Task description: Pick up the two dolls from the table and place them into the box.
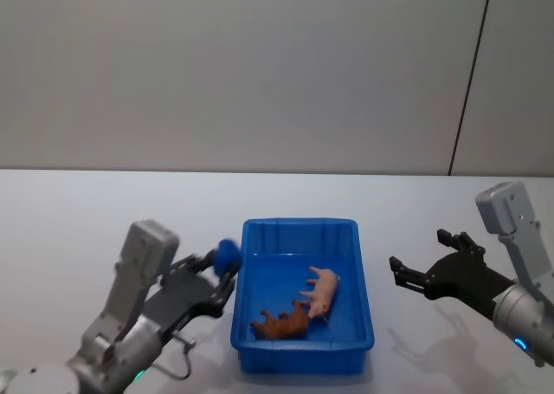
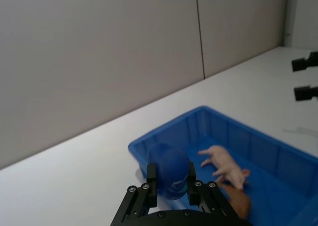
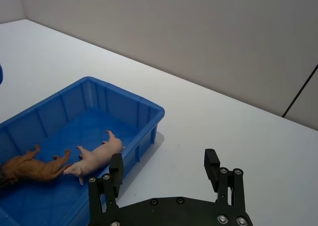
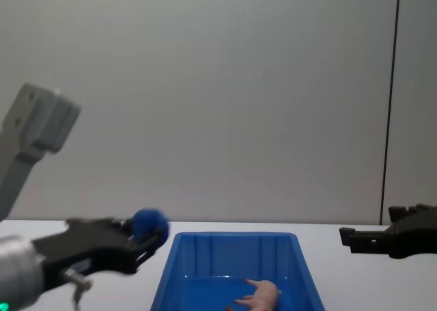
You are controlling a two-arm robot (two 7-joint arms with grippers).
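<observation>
Left gripper (image 1: 227, 260) clamped on a small blue ball (image 1: 228, 254), hovering just outside the box (image 1: 303, 359) rim. Beyond it, inside the box: brown doll (image 1: 281, 325) and pink doll (image 1: 323, 291), touching, apparently delivered. Farther right, right gripper (image 1: 417, 270) spread and empty above the table (image 1: 69, 212), probably parked clear.
</observation>
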